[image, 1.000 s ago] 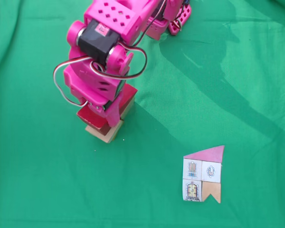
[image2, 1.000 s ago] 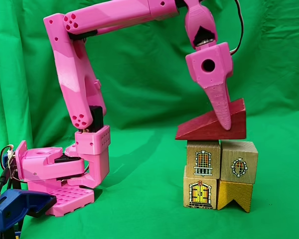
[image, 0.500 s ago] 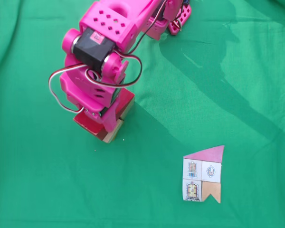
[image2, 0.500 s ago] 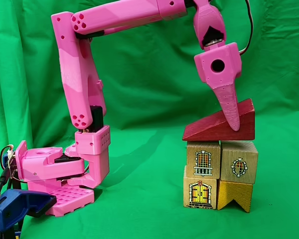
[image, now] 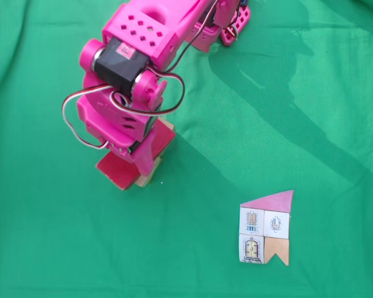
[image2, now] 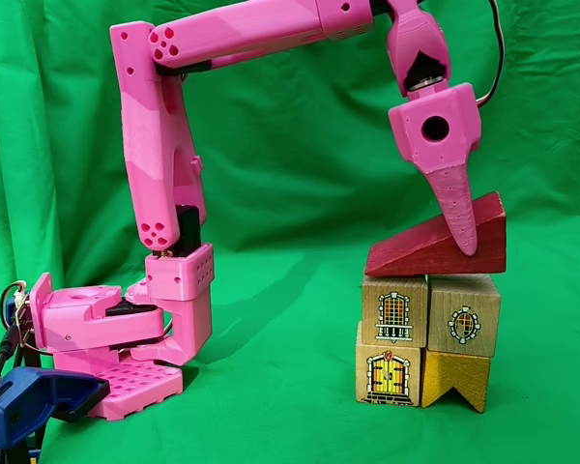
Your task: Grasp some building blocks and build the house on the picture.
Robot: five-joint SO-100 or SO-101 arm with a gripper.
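Note:
In a fixed view from the side, my pink gripper (image2: 464,246) is shut on a dark red wedge block (image2: 406,256). The wedge sits at the top of a stack of wooden building blocks, overhanging to the right. The stack holds a window block (image2: 394,309) and a round-window block (image2: 464,317), over a door block (image2: 388,375) and a yellow notched block (image2: 457,379). In a fixed view from above, the gripper (image: 138,159) covers most of the red block (image: 115,172), and a tan block edge (image: 144,181) peeks out below. The picture (image: 265,227) lies flat at lower right.
Green cloth (image: 286,93) covers the table and hangs as a backdrop. The arm's pink base (image2: 116,338) stands at the left, with a blue clamp-like part (image2: 29,406) at the bottom-left corner. White and red cables (image: 74,118) loop beside the wrist.
The gripper has carried the red wedge to the right in the side view, and down-left in the view from above. The wedge now overhangs the stack's right edge. The stacked blocks below stayed still.

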